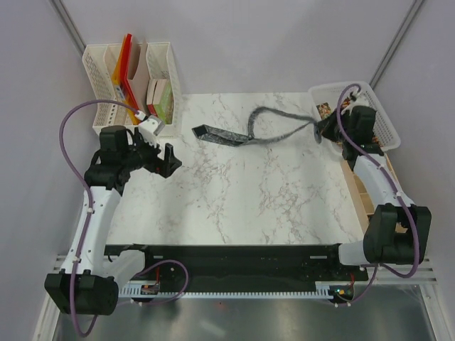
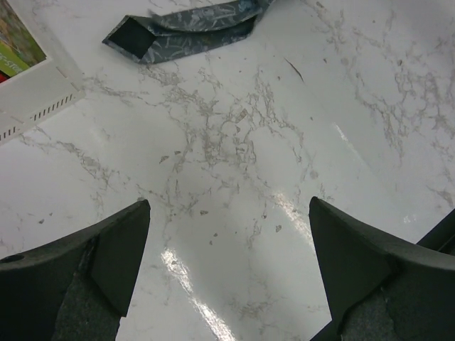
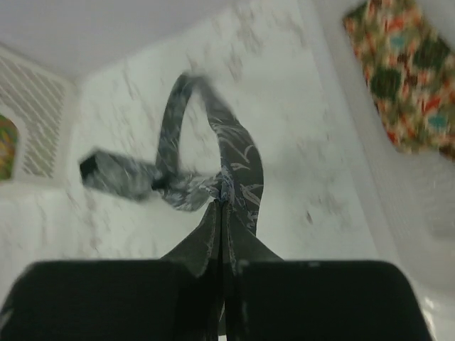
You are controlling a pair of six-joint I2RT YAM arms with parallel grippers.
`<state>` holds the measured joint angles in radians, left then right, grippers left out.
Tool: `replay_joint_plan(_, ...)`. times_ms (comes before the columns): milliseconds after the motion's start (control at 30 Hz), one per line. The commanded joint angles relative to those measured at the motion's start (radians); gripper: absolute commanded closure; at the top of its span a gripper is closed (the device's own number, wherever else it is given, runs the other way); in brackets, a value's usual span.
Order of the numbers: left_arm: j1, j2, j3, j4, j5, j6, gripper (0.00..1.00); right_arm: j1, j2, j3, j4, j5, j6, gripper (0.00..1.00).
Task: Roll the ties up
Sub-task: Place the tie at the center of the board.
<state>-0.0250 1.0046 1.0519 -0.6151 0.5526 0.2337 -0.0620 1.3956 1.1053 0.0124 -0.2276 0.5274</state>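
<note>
Marble table, grey tie pinched in R hand

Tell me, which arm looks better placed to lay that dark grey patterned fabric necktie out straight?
Probably right: the right end effector is shut on the dark grey patterned fabric necktie. The left end effector hangs open over the white marble table, touching nothing.
</note>
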Motion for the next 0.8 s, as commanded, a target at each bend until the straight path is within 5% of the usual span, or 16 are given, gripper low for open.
replay_joint_plan(0, -0.001, 0.044, -0.015, -0.037, 0.082, 0.192, 0.01, -0.001, -0.104, -0.146, -0.011, -0.208, -0.403, 1.00)
replay_joint_plan(167, -0.003, 0.121, -0.050, -0.034, 0.144, 0.246, 0.08, -0.015, -0.187, -0.156, -0.049, -0.294, -0.497, 1.00)
replay_joint_plan(367, -0.004, 0.183, -0.035, 0.009, 0.230, 0.213, 0.14, 0.054, -0.291, -0.128, -0.293, -0.510, -0.477, 1.00)
replay_joint_plan(500, -0.003, 0.163, -0.067, 0.064, 0.216, 0.084, 0.14, 0.330, -0.417, -0.286, -0.176, -0.486, -0.489, 1.00)
replay_joint_plan(633, 0.016, 0.117, -0.118, 0.121, 0.149, -0.046, 0.14, 0.762, -0.267, -0.271, 0.013, -0.409, -0.510, 1.00)
replay_joint_plan(700, 0.054, 0.098, -0.142, 0.141, 0.130, -0.109, 0.14, 0.861, -0.169, -0.202, 0.075, -0.424, -0.520, 0.87)
replay_joint_plan(733, 0.066, 0.097, -0.148, 0.144, 0.118, -0.125, 0.13, 0.917, -0.070, -0.100, 0.070, -0.429, -0.549, 0.74)
replay_joint_plan(767, 0.082, 0.098, -0.145, 0.143, 0.116, -0.134, 0.13, 0.924, -0.020, -0.038, 0.025, -0.434, -0.532, 0.50)
